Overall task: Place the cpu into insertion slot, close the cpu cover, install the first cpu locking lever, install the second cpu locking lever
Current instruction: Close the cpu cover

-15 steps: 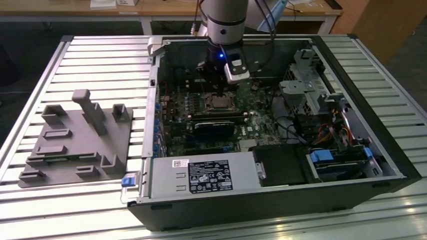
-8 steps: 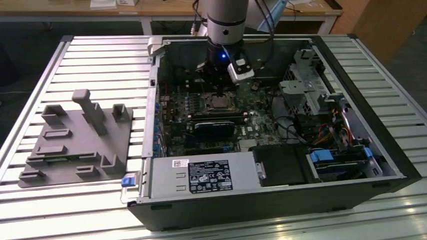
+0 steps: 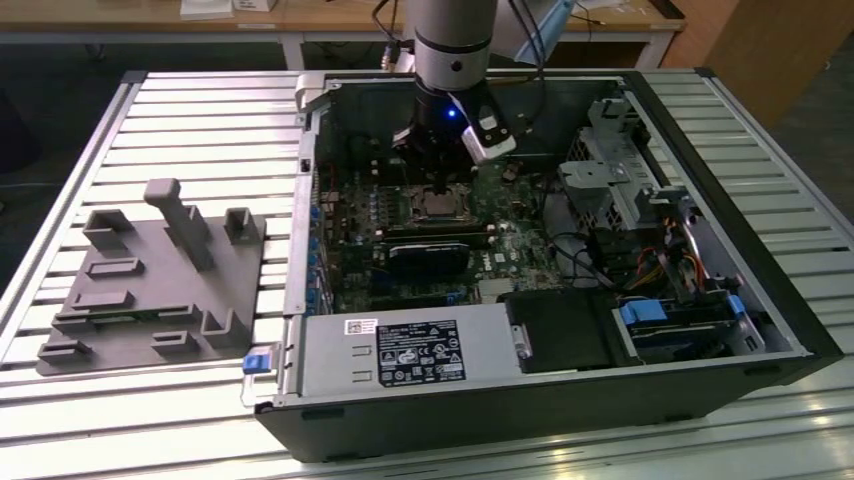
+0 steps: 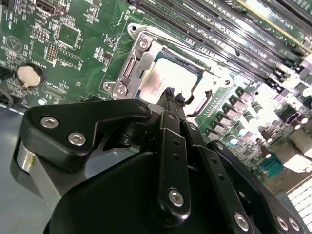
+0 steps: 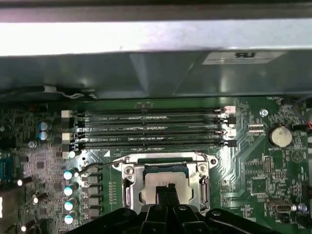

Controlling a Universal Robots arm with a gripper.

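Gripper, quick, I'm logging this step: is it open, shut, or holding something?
Gripper: shut, fingertips together with nothing between them, over the cpu.

Little print can be made out. The black-and-white label (image 3: pixel 416 352) on the power supply box (image 3: pixel 327 365) and the pale sticker (image 5: pixel 242 57) on the case wall (image 5: pixel 97 73) carry marks too small to read.

Pale slatted metal worktable (image 3: pixel 200 120), wooden bench (image 3: pixel 334 18) behind it, dark floor (image 3: pixel 27 100) beyond the edges
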